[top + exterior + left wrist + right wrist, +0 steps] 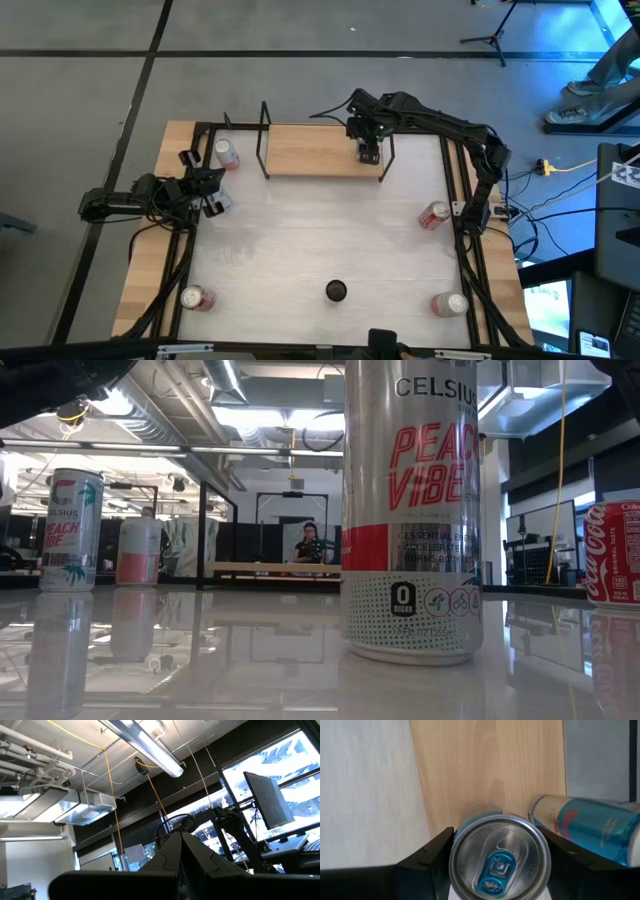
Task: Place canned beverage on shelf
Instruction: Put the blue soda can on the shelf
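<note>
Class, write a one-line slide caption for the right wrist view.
Right gripper holds an upright can over the shelf.

Both arms are dark, near black, built of chunky jointed segments. The left arm [140, 200] shows at the middle left of the high view, its links thick and rounded, ending in a blocky head with pale patches. The right arm [450, 135] shows at the upper right, a long slim link with a bulky elbow block and black cables trailing beside it. In the right wrist view, two matte black fingers [427, 857] with angular, faceted faces fill the lower corners. The left wrist view shows smooth black wedge-shaped fingers [200, 860] at the bottom.
</note>
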You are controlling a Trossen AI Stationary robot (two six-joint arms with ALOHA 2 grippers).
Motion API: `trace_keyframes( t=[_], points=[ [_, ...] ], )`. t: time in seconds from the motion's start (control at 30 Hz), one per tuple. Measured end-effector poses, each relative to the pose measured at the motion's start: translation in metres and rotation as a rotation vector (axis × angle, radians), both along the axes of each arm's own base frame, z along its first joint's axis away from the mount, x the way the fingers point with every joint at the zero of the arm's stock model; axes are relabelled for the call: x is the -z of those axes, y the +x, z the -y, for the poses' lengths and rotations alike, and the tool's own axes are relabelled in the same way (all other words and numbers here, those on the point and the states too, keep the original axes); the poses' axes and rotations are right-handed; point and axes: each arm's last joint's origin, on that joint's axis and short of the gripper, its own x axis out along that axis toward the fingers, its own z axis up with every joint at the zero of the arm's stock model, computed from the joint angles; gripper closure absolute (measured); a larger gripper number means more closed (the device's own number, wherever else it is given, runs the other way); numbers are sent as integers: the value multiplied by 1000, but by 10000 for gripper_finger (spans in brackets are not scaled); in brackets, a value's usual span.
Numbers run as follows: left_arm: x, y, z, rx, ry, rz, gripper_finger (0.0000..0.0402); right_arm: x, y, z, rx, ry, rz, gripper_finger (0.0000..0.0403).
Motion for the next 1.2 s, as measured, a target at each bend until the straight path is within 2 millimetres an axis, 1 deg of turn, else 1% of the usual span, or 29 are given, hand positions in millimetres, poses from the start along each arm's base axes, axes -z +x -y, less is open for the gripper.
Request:
trace_keyframes(
  t=[0.23,0.57,0.77,1.0,1.2],
  points=[
    [0,0,0,0,0,0,395,1,1,0,1,-5,-1,171],
    [0,0,0,0,0,0,395,1,0,1,9,-19,-11,122],
    [0,0,0,0,0,0,395,0,0,1,18,-42,-24,116],
    [0,0,0,0,0,0,395,-12,-4,0,26,-46,-44,119],
    [0,0,0,0,0,0,395,-30,-4,-4,42,-58,-29,119]
  ],
)
